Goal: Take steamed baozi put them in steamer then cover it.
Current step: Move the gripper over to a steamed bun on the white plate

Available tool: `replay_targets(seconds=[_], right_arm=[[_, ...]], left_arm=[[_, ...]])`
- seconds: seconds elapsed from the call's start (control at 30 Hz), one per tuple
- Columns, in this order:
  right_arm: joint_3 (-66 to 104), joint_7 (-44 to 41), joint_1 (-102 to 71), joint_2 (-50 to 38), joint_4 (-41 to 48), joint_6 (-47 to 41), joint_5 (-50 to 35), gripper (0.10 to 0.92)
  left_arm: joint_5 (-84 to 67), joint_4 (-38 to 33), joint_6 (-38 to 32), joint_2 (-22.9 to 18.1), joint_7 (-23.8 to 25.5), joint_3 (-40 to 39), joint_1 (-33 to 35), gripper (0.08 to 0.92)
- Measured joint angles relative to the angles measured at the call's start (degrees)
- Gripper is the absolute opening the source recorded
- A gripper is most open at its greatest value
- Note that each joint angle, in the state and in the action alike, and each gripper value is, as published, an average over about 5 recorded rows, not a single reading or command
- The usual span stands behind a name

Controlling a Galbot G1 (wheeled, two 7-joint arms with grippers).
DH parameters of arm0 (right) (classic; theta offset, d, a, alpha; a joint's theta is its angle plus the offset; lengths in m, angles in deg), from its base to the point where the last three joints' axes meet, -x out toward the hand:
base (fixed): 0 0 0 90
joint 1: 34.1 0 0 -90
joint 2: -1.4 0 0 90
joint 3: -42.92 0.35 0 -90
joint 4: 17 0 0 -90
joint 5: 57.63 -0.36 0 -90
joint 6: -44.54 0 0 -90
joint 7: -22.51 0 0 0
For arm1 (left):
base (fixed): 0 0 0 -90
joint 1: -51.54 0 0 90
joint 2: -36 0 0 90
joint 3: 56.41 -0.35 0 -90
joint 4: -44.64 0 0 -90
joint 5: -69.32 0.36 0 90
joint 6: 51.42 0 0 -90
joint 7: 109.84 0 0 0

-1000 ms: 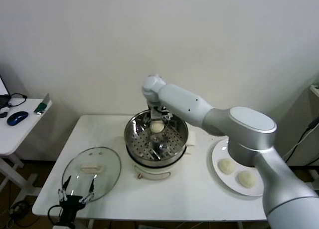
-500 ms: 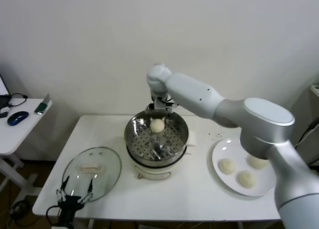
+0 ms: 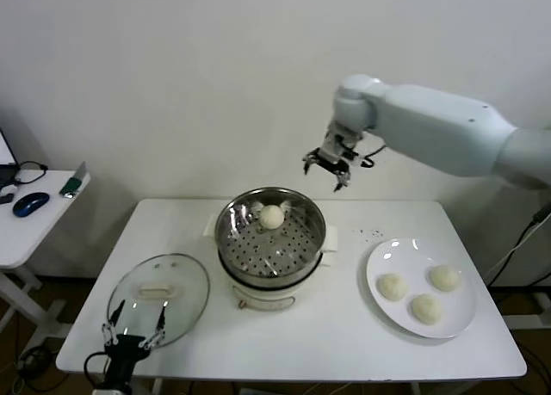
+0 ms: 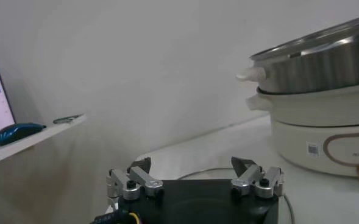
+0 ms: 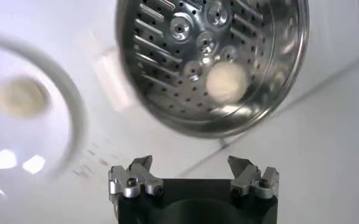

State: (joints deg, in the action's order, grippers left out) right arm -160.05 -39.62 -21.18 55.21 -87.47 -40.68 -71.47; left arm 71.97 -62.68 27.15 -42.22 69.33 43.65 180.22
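While one steamed baozi (image 3: pixel 272 216) sits alone on the perforated floor of the steamer (image 3: pixel 270 237), toward its far wall, the right gripper (image 3: pixel 326 169) hangs in the air above and behind the pot's right rim, well clear of the bun, its fingers spread wide and holding nothing. From the right wrist view the same bun (image 5: pixel 227 82) shows as a smooth, pale, rounded lump on the shiny punched-metal floor, with the gripper's two dark-tipped fingers (image 5: pixel 250 172) apart below it.

Three more baozi lie on a flat white plate (image 3: pixel 387 307) to the right of the steamer: one (image 3: pixel 393 286) on the plate's left, one (image 3: pixel 444 277) on its right, one (image 3: pixel 425 308) nearest the table's front edge. All are matte, off-white and dome-shaped.

The steamer is a round, polished steel pot with rows of small holes, seated on a cream-white base with a side handle. The cover (image 3: pixel 158 299), a round clear glass lid with a metal rim and a pale bar handle, lies flat on the white table (image 3: pixel 327 343) to the left of the steamer, near the front corner.

The left gripper (image 3: pixel 131 330) is parked low at the table's front-left edge, just beside the cover, fingers open and empty.
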Motion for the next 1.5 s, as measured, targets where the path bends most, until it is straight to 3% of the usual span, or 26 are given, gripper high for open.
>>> replay_targets(seconds=[0.23,0.6,0.93,1.5], right_arm=[[-1.31,1.7,-4.08,-11.22,-5.79,-10.92,-6.99,0.823],[7.84,3.4,-21.4,-20.79,-6.89,-18.13,-4.46,0.823],[17.1,4.74,-33.05,-20.48,-3.15,-19.97,-0.75,0.823],[21.59,5.03,-38.72,-14.87,3.31,-20.17,1.62,0.823]], left_arm=[[0.38,-0.51,0.09,-0.1,-0.06,0.0,0.45,0.823],[0.49,-0.84,0.71,-0.22,-0.65,0.0,0.61,0.823],[1.19,-0.23,0.73,-0.91,-0.75,0.01,0.72,0.823],[2.0,0.71,0.28,-1.81,-0.86,0.27,1.03,0.823]])
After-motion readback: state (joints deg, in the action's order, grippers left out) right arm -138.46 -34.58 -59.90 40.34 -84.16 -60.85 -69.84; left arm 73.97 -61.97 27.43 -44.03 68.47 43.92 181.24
